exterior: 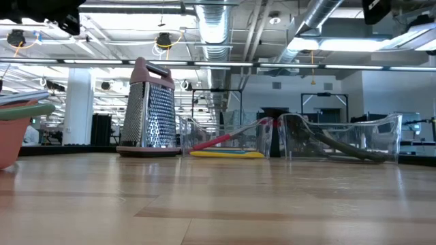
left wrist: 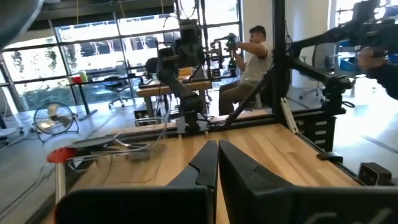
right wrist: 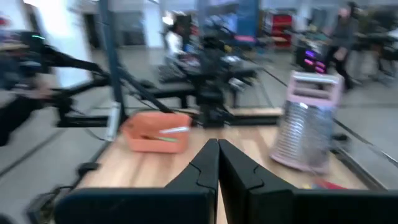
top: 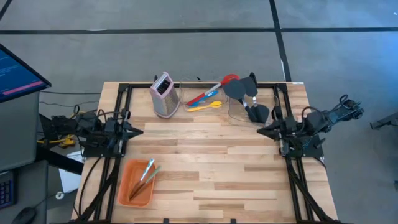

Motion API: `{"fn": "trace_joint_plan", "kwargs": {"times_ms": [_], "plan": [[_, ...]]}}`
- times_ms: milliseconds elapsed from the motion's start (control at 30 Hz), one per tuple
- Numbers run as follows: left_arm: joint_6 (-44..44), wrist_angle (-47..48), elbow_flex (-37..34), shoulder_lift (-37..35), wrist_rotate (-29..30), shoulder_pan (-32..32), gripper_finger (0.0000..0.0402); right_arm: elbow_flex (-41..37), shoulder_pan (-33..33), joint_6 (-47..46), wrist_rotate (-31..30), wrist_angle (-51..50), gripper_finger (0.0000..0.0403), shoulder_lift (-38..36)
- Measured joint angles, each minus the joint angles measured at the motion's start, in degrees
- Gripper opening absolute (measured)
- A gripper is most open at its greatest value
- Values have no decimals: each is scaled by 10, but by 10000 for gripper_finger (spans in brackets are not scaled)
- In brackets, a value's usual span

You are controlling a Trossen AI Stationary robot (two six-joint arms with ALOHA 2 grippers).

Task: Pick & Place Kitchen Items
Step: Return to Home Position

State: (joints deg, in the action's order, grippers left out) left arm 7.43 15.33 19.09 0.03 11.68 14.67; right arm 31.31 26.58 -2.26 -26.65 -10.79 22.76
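Closest in, left tool [left wrist: 217, 155] clenched tight, fingers pressed together, gripping nothing, raised off the desk [top: 217, 168]. Likewise right tool [right wrist: 217, 155]: closed up, empty. Just beside the right tool, toward the far edge, black spatulas [top: 245, 93] piled in a clear bin [exterior: 388, 136]. Between both tools, farther back, red spoon [top: 212, 91] and yellow spoon [top: 205, 106] in a second clear bin [exterior: 187, 131]. Near the left tool, thin utensils [top: 146, 173] lying in an orange tray [top: 127, 186].

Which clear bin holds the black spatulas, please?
The bin farther from the grater holds the black spatulas; the nearer bin holds the red spoon and yellow spoon.
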Motion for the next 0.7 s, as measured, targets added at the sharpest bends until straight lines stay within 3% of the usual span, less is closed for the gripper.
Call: {"fn": "trace_joint_plan", "kwargs": {"times_ms": [100,533,700], "plan": [[-7,2,0,0,0,0,2,-12,0,20,43,0,1,-38],[-8,14,0,0,0,0,2,-58,0,54,48,-18,1,-219],[-8,23,-1,0,1,0,2,-70,0,71,59,-22,1,-225]]}}
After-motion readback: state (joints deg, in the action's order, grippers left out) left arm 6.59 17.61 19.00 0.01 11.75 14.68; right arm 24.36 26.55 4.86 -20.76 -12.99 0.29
